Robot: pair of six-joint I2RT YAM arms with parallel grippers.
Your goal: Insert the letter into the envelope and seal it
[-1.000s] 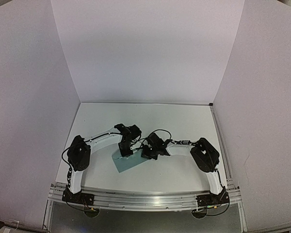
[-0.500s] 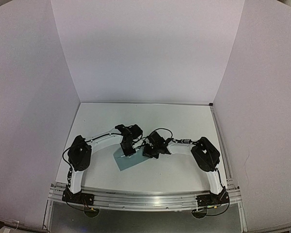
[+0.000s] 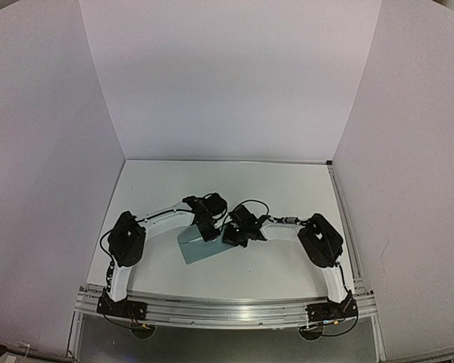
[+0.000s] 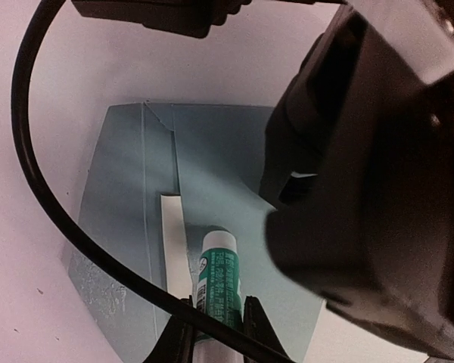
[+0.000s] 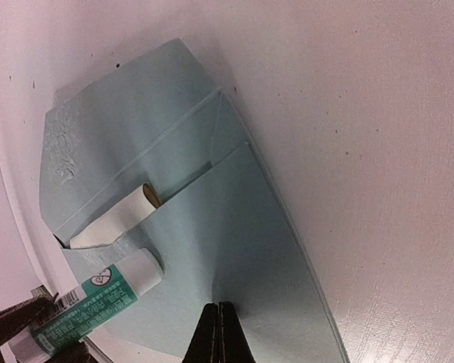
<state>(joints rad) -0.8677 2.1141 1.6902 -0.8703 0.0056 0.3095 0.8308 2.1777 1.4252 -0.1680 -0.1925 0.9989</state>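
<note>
The teal envelope (image 3: 199, 249) lies flat between the two arms, its flap (image 5: 113, 128) open and carrying a glossy smear (image 5: 60, 155). Only a narrow pale strip of the letter (image 5: 110, 219) shows, with a tan inner side, at the pocket's mouth (image 4: 174, 242). My left gripper (image 4: 216, 306) is shut on a green-and-white glue stick (image 4: 219, 276), whose white tip rests on the envelope (image 4: 212, 174) beside that strip. My right gripper (image 5: 219, 308) is shut, its tip pressing down on the envelope's pocket (image 5: 234, 249). The glue stick (image 5: 98, 295) also shows at the lower left of the right wrist view.
White walls (image 3: 227, 83) enclose the white table (image 3: 287, 189) at the back and both sides. An aluminium rail (image 3: 227, 310) runs along the near edge. A black cable (image 4: 38, 174) loops across the left wrist view, and the right arm's housing (image 4: 378, 189) hangs close above the envelope.
My left gripper has moved a little to the right and away from the near edge, with the glue stick in it. The right gripper has stayed put on the envelope.
</note>
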